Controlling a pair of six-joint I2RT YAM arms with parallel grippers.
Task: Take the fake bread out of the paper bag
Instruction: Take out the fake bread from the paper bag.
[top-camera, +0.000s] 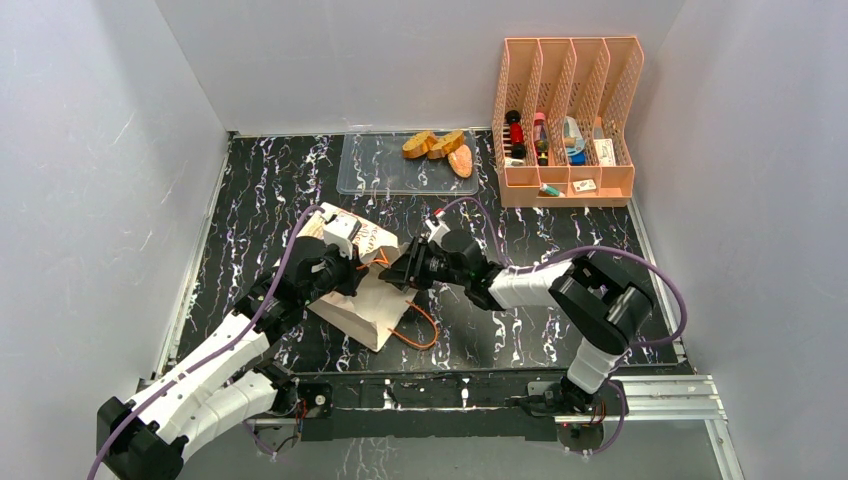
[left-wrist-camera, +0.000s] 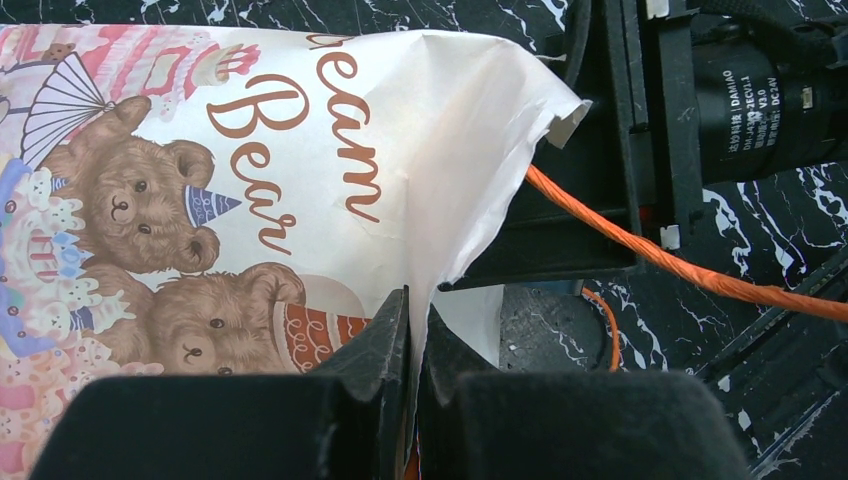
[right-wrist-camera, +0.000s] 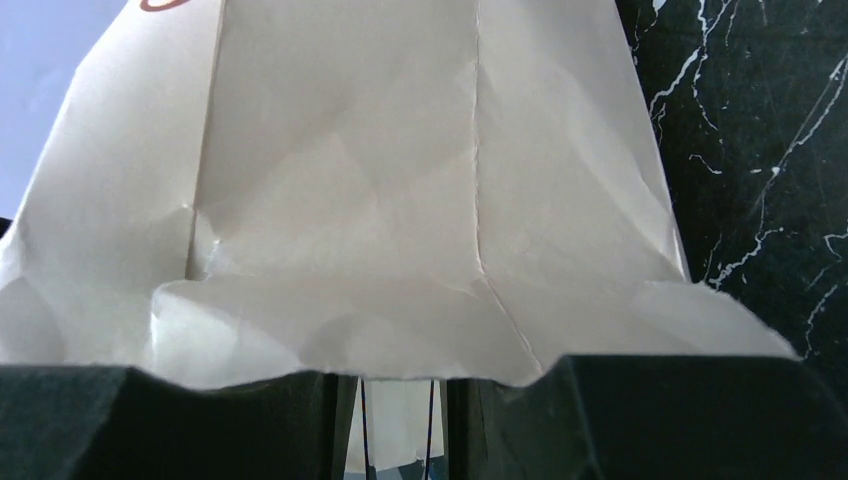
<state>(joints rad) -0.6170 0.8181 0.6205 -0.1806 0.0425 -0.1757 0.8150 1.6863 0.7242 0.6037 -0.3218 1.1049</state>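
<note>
- Firstly, left claw (left-wrist-camera: 415, 312): jaws pressed together, pinching the rim of the paper bag (left-wrist-camera: 300, 150) at its mouth. A sheet of the paper runs straight down between the two fingers.
- Just ahead of that claw is the bag's printed face, with brown bears and brown lettering. An orange cord handle (left-wrist-camera: 680, 265) leaves the mouth to the claw's right.
- Right claw (right-wrist-camera: 395, 388): fingers stand a narrow gap apart. The bag's ragged cream rim is draped across just in front of their tips, and pale paper shows in the gap.
- From overhead, the two claws meet at the bag's mouth. The left is on its near-left side and the right faces it from the other side.
- The bag lies on its side on the dark marbled surface (top-camera: 260, 200), under and between both claws. Its inside is hidden.
- Fake bread (top-camera: 440, 150): two golden-brown pieces beside a pinkish-orange item, well beyond both claws, lying together in the right part of a clear tray (top-camera: 360, 172) at the far edge.
- Right of the tray, farther out, stands a pink rack (top-camera: 570, 100) with small items in its slots.
</note>
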